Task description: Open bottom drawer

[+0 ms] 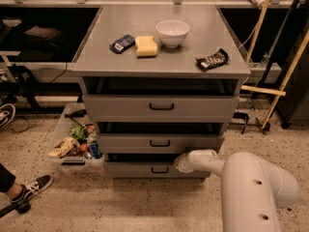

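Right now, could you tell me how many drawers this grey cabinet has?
3: the top drawer, the middle drawer below it, and the bottom drawer lowest, with the gripper at its upper right edge.

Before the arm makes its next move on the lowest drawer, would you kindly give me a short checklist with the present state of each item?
1. Right drawer: the gripper is at the upper edge of the lowest grey metal drawer front: ok.
2. Gripper on the small black bar handle: it sits to the right of the handle, not on it: not ok.
3. Firm hold on the drawer edge: cannot tell.
4. Clear plastic bin of clutter: it stands to the left of the cabinet, beside the drawer's path, not in it: ok.
5. Person's black sneaker: it is at the lower left, apart from the drawer: ok.
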Robot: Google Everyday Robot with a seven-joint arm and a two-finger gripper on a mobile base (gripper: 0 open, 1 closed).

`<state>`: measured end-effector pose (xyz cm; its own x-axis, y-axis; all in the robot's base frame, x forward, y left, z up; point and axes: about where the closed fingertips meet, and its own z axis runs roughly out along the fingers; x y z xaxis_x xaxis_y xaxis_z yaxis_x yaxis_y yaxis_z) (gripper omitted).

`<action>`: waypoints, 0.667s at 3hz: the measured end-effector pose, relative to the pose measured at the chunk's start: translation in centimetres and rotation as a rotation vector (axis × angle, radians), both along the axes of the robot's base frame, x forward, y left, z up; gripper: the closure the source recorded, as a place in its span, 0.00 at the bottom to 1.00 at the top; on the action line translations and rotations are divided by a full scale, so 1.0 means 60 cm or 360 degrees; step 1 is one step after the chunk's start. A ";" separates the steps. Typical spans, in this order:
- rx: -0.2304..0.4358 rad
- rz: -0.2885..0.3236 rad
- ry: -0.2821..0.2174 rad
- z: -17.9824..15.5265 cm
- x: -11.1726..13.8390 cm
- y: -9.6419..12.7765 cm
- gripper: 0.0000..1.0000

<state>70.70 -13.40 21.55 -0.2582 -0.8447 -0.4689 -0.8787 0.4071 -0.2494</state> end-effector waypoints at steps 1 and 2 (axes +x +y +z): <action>0.0000 0.0000 0.0000 0.000 0.000 0.000 0.62; 0.0000 0.0000 0.0000 0.000 0.000 0.000 0.39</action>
